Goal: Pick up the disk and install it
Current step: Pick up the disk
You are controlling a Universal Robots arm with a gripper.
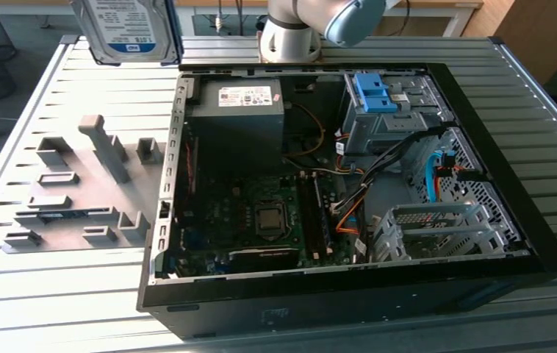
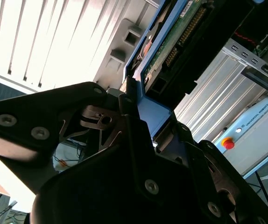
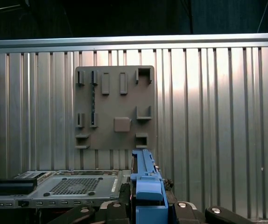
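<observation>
The gripper [image 2: 141,116] is closed on the disk [image 2: 171,46]. In the second wrist view its black fingers [image 2: 124,105] pinch the blue bracket along one edge, with the green circuit board bare just past them. In the first wrist view the bracket [image 3: 145,186] juts out from between the fingers over the table [image 3: 218,116].

From the exterior view the disk [image 1: 126,29] hangs in the air, label out, well clear of the case [image 1: 308,312]. It is past the case's far corner, on the exterior view's left.

I judge the disk stiff and dense for its size, so it should not sag in the grip. It is also sensitive to knocks, and its board side is unprotected. The plastic bracket looks like the right place to take hold. It is smooth and may flex a little, so a grip across its long sides, off the label and board, seems safest.

A grey plate [image 1: 112,195] with raised blocks lies on the table beside the case, on the exterior view's left. Inside the case sit a grey box [image 1: 234,121] and, farther across, a bare blue bracket [image 1: 375,92]. The arm [image 1: 303,26] rises behind the case.

By count there is one disk, one gripper, one plate, one case and one grey box. There seems to be one bare bracket, though other blue parts deeper in the case are hard to make out.
</observation>
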